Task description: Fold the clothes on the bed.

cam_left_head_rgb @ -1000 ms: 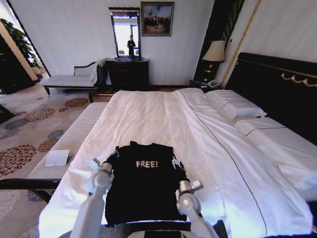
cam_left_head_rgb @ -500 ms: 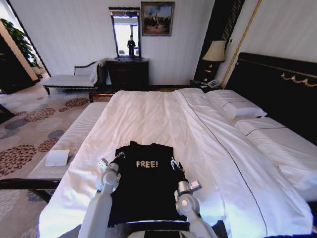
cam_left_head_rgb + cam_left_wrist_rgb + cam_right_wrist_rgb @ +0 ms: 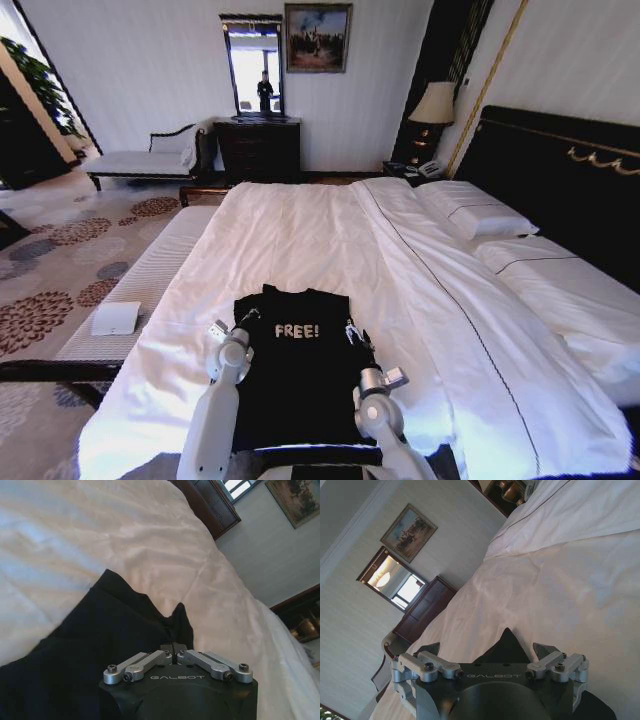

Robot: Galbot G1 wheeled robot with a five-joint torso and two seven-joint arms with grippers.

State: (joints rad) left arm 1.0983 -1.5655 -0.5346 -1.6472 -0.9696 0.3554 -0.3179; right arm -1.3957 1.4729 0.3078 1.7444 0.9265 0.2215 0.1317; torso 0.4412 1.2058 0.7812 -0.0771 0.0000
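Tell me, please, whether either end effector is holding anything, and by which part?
The left end effector is shut on the black T-shirt at its left edge fold. The right end effector is open, holding nothing.

I see bright daylight glaring off the white bed; the head view bows at its edges, and the shirt reads black with white lettering.

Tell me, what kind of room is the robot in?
Probably a hotel bedroom: there's a big bed with white pillows, a bedside lamp, and a dresser under a mirror.
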